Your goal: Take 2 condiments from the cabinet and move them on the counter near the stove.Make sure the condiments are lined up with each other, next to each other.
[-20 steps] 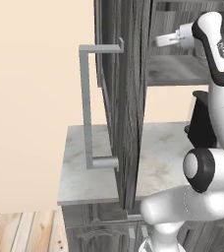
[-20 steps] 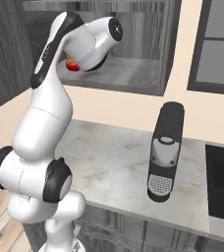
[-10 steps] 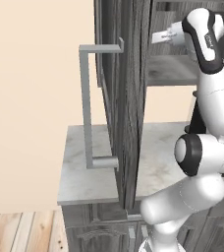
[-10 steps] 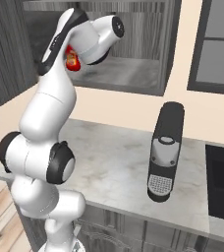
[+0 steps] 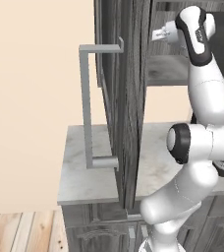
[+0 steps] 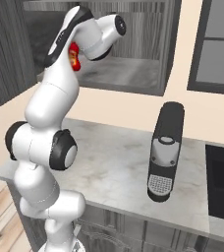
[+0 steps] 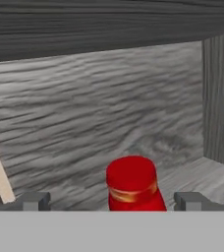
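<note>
Tool (image 7: 112,201) wide open, holds nothing; red bottle (image 7: 132,184) stands between its fingertips on the cabinet (image 6: 128,74) shelf. Risk: closing off-centre or too high on the cap tips the bottle or lets it slip; the lift-out could clip the open door (image 5: 128,98).

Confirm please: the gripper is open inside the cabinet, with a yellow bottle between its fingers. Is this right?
Only the colour is wrong. The hand view shows a red bottle between the fingers of the open gripper, inside the cabinet.
</note>
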